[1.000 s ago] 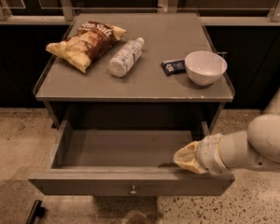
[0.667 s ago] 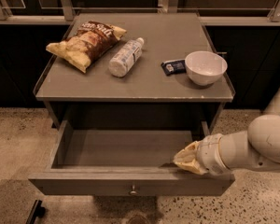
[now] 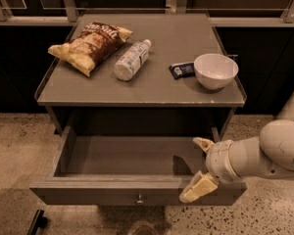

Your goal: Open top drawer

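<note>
The top drawer [image 3: 112,196] is a wide grey drawer with a small round metal knob [image 3: 139,198] on its front panel. It stands pulled far out from under the grey tabletop [image 3: 186,33], and its inside shows bare. My gripper [image 3: 200,166] is at the drawer's right front corner on a white arm coming in from the right. It is open. One cream fingertip [image 3: 203,143] is over the drawer's inside near the right wall. The other fingertip [image 3: 198,188] hangs over the front panel's top edge. It holds nothing.
On the tabletop lie a chip bag [image 3: 88,45], a water bottle [image 3: 131,60] on its side, a small dark packet [image 3: 182,70] and a white bowl [image 3: 215,70]. Speckled floor surrounds the cabinet. A railing and dark cabinets stand behind.
The gripper's fingers have spread apart at the drawer's right front corner. The drawer and the things on the tabletop have not moved.
</note>
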